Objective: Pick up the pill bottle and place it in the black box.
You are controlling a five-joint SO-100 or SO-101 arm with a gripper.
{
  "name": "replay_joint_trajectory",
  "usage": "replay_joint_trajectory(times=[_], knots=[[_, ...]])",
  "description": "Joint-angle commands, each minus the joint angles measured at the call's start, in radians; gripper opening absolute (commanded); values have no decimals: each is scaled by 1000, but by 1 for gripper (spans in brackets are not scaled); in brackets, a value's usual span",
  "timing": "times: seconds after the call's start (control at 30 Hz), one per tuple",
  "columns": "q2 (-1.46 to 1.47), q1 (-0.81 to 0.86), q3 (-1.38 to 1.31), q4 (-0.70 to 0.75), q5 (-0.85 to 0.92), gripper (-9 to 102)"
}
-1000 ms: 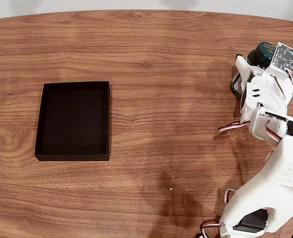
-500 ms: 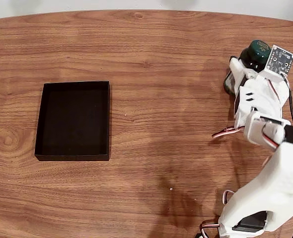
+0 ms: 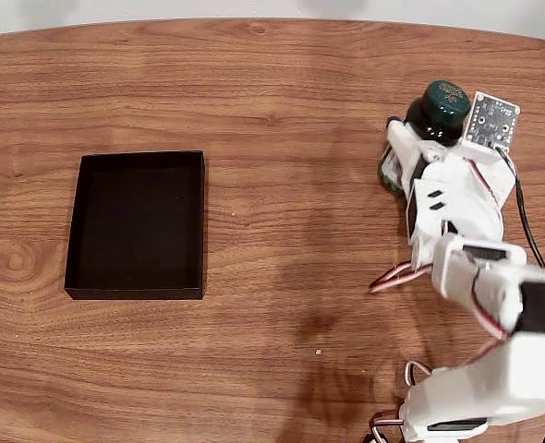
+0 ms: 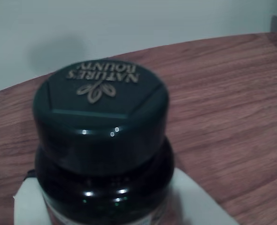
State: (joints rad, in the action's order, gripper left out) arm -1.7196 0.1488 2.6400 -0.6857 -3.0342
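In the fixed view the pill bottle, dark with a green cap, sits at the right of the table between the white fingers of my gripper, which is shut on it. The bottle looks lifted off the wood and tilted, its labelled base toward the lower left. The wrist view shows the green cap with pale lettering of the pill bottle close up, with white fingers on both sides of its dark body. The black box lies open and empty-looking at the left, far from the bottle.
The white arm with loose red and white wires reaches up from the lower right corner. The wooden table runs bare between bottle and box. A pale wall stands behind the table's far edge.
The gripper has carried the pill bottle leftward across the table, away from the right edge and toward the box. The box has not moved.
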Motion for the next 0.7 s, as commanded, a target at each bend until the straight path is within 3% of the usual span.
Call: replay_joint_trajectory(times=[0.0, 0.27, 0.67], knots=[[-253, -49, 29, 26, -23, 16], [-497, -153, 115, 100, -55, 15], [-635, -293, 87, 160, -86, 15]])
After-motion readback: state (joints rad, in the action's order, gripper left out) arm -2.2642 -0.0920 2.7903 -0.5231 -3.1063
